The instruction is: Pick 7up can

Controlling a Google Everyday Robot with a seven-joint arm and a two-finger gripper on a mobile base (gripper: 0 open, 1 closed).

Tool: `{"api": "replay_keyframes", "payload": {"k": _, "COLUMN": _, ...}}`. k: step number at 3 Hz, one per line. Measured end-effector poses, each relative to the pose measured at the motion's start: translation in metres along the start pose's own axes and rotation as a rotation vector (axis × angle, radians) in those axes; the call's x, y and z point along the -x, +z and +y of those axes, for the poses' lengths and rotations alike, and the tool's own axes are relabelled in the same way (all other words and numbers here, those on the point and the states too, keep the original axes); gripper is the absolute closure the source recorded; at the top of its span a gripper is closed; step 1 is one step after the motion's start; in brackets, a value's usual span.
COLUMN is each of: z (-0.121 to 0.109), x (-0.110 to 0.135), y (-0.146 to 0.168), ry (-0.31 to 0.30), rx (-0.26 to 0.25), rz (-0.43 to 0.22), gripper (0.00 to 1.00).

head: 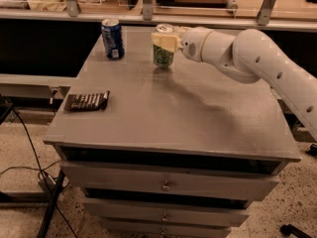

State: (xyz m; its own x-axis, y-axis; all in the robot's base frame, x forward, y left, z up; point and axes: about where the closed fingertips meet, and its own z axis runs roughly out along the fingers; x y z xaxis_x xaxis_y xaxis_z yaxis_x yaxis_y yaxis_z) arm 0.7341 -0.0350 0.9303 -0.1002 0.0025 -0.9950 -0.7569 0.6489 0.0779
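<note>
7up can (163, 57) upright in the gripper (164, 40) and its snug clasp, white arm (257, 58) outstretched low over the table (198, 123).

You have two cans on the desk (198, 123): one 7up can (163, 57) and one blue can (112, 37). You also have one dark snack packet (88, 101). One gripper (165, 40) sits at the 7up can's top. Below, you can count three drawers (208, 186).

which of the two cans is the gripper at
The green 7up can: the gripper is right at its upper half. The blue can stands apart, off to the left in the camera view, with nothing touching it.
</note>
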Motion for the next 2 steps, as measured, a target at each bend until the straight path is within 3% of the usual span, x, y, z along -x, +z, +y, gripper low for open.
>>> {"api": "replay_keyframes", "payload": {"k": 1, "z": 0.008, "x": 0.041, "y": -0.004, "ry": 0.018, "rx": 0.026, "rz": -0.054, "gripper": 1.00}}
{"api": "replay_keyframes", "payload": {"k": 2, "z": 0.020, "x": 0.094, "y": -0.014, "ry": -0.026, "rx": 0.039, "rz": -0.096, "gripper": 1.00}}
